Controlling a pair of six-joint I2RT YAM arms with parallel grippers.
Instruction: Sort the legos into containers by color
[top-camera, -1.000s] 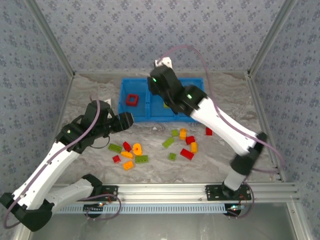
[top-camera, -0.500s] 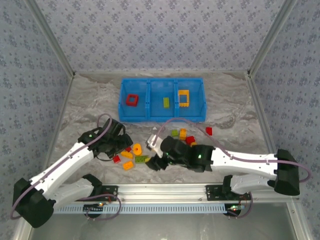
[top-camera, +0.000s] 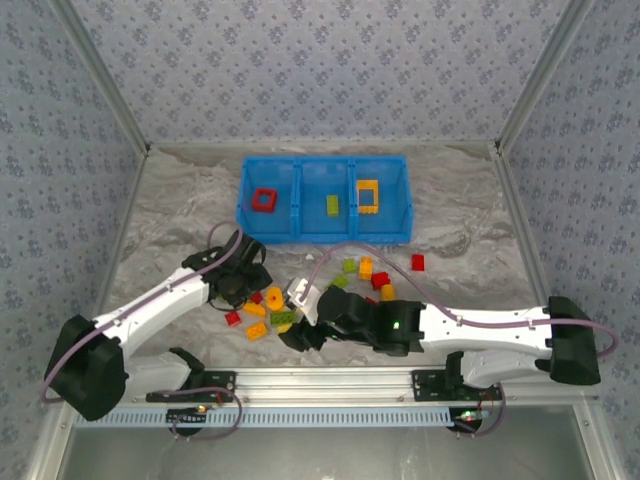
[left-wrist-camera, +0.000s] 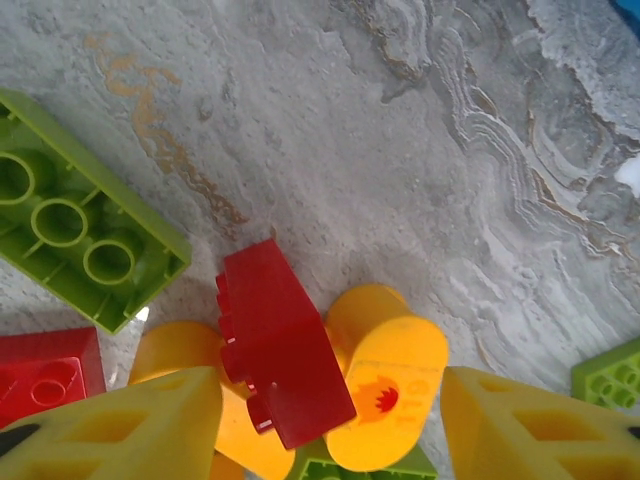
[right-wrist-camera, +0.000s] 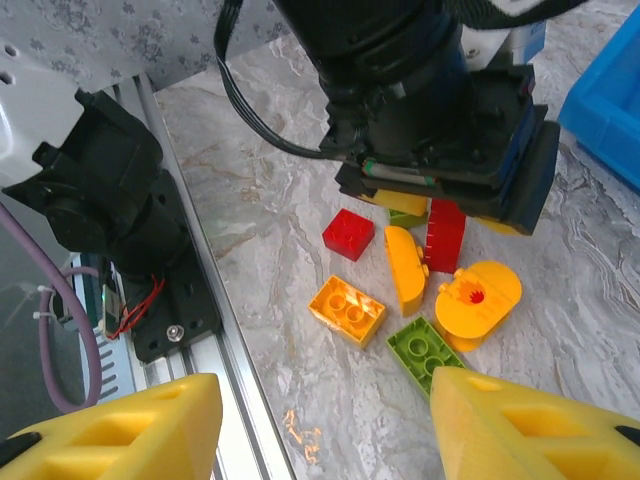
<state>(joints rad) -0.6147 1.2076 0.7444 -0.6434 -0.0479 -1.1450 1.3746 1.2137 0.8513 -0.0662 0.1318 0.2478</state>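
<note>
Since a second ago my right pincer (right-wrist-camera: 325, 400) has swung off the blue bin (top-camera: 300, 236) and come down low on the bin's near side. It is released, with nothing between its fingers. My left pincer (left-wrist-camera: 330, 405) has dropped from the bin's left front corner onto the loose legos (top-camera: 262, 305) on the tabletop (top-camera: 170, 210), in front of the bin's left compartment. It's parted, straddling a red brick (left-wrist-camera: 283, 350) standing on edge. An orange-yellow round piece (left-wrist-camera: 390, 390) sits just beside that brick, inside the same gap.
</note>
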